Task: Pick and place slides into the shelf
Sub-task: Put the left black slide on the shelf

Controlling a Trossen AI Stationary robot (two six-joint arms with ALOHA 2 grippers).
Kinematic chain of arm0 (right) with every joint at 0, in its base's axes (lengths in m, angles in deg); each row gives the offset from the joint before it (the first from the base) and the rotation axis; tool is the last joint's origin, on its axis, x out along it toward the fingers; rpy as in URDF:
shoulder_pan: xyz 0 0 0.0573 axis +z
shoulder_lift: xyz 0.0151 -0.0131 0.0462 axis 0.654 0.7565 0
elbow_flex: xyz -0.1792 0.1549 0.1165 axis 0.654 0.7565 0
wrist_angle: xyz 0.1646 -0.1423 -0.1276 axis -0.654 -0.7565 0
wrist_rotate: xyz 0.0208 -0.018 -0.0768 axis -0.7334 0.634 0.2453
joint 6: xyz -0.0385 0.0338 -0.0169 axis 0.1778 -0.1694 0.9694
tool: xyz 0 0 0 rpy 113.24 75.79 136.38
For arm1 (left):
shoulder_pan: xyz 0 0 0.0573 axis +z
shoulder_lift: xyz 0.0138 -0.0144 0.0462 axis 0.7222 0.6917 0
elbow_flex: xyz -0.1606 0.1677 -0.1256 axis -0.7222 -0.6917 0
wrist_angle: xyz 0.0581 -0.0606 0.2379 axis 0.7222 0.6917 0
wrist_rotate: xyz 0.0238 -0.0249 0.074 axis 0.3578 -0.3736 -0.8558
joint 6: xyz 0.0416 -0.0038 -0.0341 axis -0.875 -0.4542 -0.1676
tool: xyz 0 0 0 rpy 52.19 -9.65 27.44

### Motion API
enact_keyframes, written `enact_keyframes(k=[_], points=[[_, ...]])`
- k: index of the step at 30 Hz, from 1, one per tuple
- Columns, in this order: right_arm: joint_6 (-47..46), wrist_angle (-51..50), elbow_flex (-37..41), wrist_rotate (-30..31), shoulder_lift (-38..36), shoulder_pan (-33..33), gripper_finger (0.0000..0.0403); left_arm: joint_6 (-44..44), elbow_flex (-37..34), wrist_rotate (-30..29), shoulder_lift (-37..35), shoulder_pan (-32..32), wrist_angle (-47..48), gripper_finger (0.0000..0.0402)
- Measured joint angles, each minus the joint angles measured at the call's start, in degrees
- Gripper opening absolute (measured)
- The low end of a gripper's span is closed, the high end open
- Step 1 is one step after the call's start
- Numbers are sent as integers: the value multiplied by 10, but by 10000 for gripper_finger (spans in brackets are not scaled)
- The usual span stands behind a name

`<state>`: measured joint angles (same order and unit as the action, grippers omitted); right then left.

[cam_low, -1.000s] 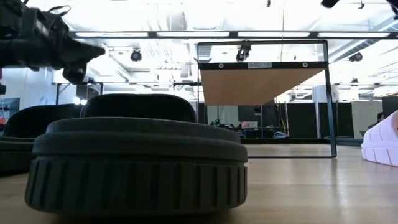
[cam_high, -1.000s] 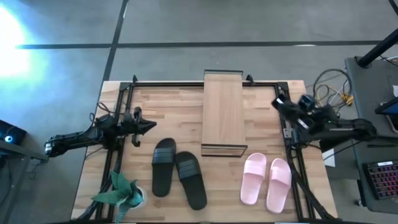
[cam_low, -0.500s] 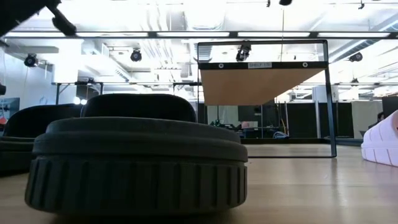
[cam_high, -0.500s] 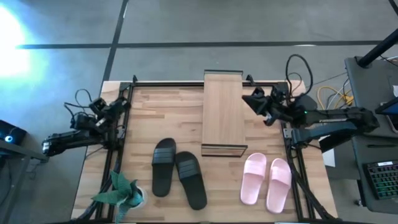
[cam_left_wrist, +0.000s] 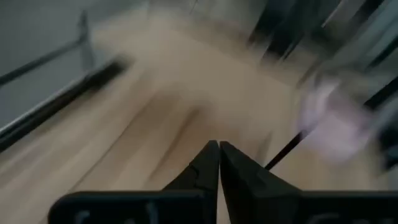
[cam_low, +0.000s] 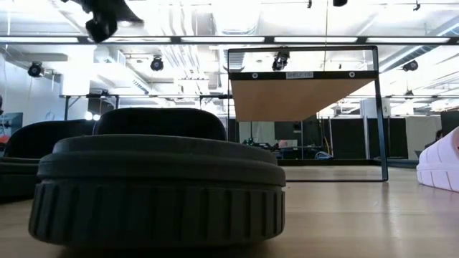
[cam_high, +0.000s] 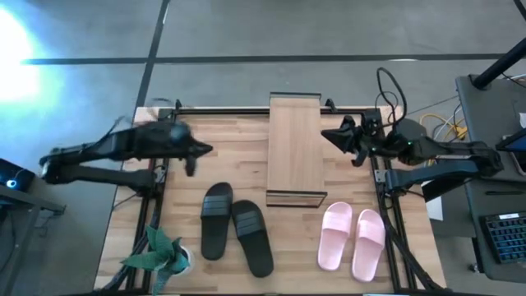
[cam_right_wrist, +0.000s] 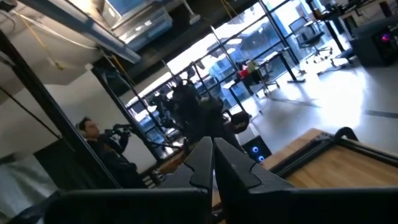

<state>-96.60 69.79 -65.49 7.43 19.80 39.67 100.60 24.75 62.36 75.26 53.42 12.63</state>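
Observation:
The black slides [cam_high: 234, 228] lie side by side on the table at the near left; one fills the low view [cam_low: 158, 183]. The pink slides [cam_high: 352, 238] lie at the near right. The shelf [cam_high: 294, 148] stands on its dark frame at the table's middle, reaching the far edge. My left gripper [cam_high: 205, 149] is shut and empty above the table's left part, left of the shelf and beyond the black slides. My right gripper [cam_high: 325, 134] is shut and empty just right of the shelf.
A green toy plant [cam_high: 160, 253] stands at the table's near left corner. A dark metal frame [cam_high: 246, 111] runs along the table's far and side edges. A person [cam_right_wrist: 93, 134] shows in the room beyond the table. Bare wood lies between the two pairs.
My left gripper drew back toward the table's left edge, then swung out again over the table toward the shelf, now higher. My right gripper moved from the table's right edge toward the shelf and stays beside it. The slides and shelf have not moved.

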Motion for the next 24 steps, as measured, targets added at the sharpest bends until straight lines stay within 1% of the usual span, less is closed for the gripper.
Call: enact_keyframes(k=[2, 4, 6, 11, 14, 16, 20, 22, 24], points=[[-2, -18, 0, 7, -11, 0, 9, -23, 36, -46, 49, -25, 71, 0], [-5, -38, 0, 8, -17, 0, 8, -34, 60, -90, 89, -60, 112, 0], [-4, -54, 1, 8, -22, 0, 8, -40, 85, -145, 112, -97, 128, 0], [0, -74, 2, 14, -27, 0, 8, -41, 110, -326, 157, -215, 170, 0], [1, -89, 2, 24, -30, 0, 8, -20, 113, -401, 166, -283, 183, 0], [1, -97, 2, 24, -33, 0, 8, 5, 112, -412, 175, -319, 183, 0], [2, -117, 2, 24, -39, 0, 8, 79, 111, -409, 212, -386, 183, 0], [2, -130, 2, 24, -44, 0, 9, 119, 113, -388, 236, -414, 183, 0], [2, -145, 2, 24, -50, 0, 8, 143, 113, -350, 267, -437, 182, 0]])
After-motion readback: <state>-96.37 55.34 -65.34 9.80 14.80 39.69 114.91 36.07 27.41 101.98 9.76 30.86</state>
